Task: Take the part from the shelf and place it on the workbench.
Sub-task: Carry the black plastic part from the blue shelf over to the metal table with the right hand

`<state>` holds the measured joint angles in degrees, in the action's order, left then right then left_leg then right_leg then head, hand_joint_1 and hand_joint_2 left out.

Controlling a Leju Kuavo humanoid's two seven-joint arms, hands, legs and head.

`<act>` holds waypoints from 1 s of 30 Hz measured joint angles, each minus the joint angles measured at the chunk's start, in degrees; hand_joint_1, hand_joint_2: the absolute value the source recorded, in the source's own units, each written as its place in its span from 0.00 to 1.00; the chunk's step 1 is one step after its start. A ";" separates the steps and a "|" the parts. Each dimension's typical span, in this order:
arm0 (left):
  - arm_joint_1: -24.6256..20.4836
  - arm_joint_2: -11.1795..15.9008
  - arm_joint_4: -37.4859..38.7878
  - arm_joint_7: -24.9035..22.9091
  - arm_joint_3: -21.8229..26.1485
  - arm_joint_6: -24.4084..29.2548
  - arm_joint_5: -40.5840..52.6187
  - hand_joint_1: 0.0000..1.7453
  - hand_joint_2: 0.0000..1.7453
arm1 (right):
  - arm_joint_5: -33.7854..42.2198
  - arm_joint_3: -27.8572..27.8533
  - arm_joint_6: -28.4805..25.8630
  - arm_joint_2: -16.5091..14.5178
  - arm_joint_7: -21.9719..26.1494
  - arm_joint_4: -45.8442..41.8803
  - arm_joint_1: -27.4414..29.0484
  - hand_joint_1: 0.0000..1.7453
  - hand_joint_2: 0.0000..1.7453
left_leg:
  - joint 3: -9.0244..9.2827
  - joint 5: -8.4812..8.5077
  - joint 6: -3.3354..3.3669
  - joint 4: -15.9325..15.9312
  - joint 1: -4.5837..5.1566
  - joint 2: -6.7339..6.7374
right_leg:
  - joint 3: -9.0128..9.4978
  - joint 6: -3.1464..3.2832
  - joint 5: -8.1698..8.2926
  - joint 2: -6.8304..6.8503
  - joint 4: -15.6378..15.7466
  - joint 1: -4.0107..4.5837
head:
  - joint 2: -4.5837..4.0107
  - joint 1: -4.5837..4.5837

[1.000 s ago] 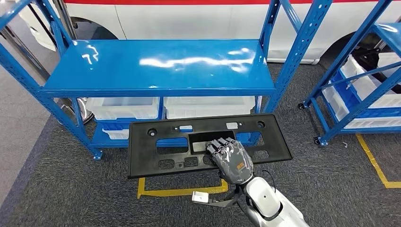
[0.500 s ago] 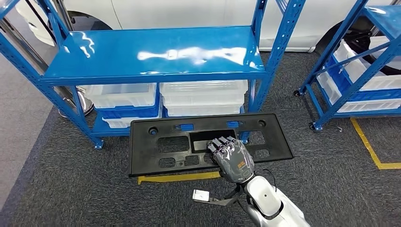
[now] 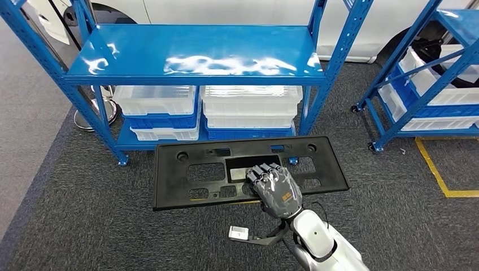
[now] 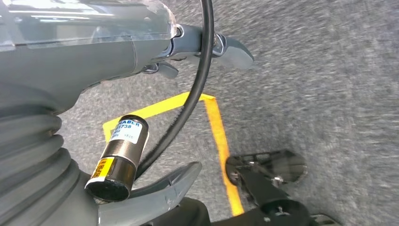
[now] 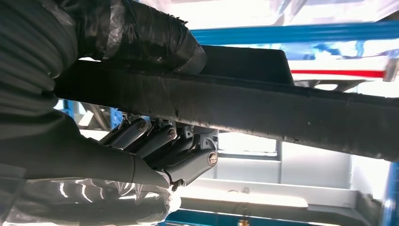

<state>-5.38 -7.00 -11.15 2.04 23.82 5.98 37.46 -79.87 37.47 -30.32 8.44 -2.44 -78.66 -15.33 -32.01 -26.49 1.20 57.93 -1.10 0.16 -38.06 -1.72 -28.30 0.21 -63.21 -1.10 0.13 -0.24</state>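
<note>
A big blue metal shelf rack [image 3: 197,59] stands on the dark grey carpet floor [image 3: 73,226], well past the right hand [image 3: 275,191] and a bit to its left. Its top board is shiny and bare. Under that board sit four white plastic bins [image 3: 251,100] on blue ones, two stacks side by side; what is in them is too hard to see. A second blue rack [image 3: 429,73] stands far off to the hand's right, with more white bins [image 3: 443,96] on it, and their insides are hidden too. Behind both racks is the side of a white car [image 3: 226,11]. The next biggest thing is the one long flat black plastic part with cut-out holes [image 3: 248,169]. It is off the shelf and up in the air in front of the rack, lying almost flat. The right hand grips it at the near edge, with the dark fingers [image 5: 155,139] on one face and the thumb [image 5: 136,33] on the other, clamped tight. Two yellow tape lines [image 3: 435,169] mark the floor to the hand's right. The left hand [image 4: 94,42] hangs over the carpet near a yellow tape corner [image 4: 207,101]; it holds nothing, but I cannot tell how its fingers lie.
</note>
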 joint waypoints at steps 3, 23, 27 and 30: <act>0.00 0.01 0.00 -0.04 0.02 0.03 0.28 0.00 1.00 | 0.33 -0.03 0.44 0.00 -0.01 0.02 0.02 0.93 1.00 | -2.30 1.59 0.80 0.30 0.59 0.18 | -2.17 -0.17 -6.55 -0.06 -10.19 0.00 | 0.00 -0.02; -0.54 0.17 -0.08 0.54 0.09 0.01 1.18 0.00 1.00 | 0.86 -0.03 1.73 -0.97 0.08 0.20 -0.42 0.93 1.00 | -1.10 -0.92 -3.61 9.76 -0.14 -0.11 | 0.09 2.50 5.76 0.59 4.95 0.44 | 0.00 0.12; -0.54 0.31 -0.31 0.35 0.16 0.05 1.41 0.00 1.00 | 0.85 -0.03 1.79 -1.20 0.08 0.20 -0.28 0.93 1.00 | 5.56 -4.71 -1.85 -1.22 0.36 -0.40 | -1.52 1.05 8.07 0.63 4.26 0.41 | 0.00 0.06; -0.31 0.39 -0.31 0.37 0.28 0.02 1.49 0.00 1.00 | 0.86 -0.03 1.90 -1.24 0.12 0.31 -0.07 0.93 1.00 | 3.64 -2.51 -0.02 -1.27 0.25 0.13 | -2.75 0.10 5.35 0.26 2.55 0.08 | 0.00 0.01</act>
<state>-5.69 -6.61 -11.46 2.41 24.10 5.99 38.95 -79.01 37.44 -28.42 7.20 -2.32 -78.35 -15.40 -28.37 -29.00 1.19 56.66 -0.85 0.29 -40.82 -1.62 -22.95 0.47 -60.66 -1.03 0.13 -0.22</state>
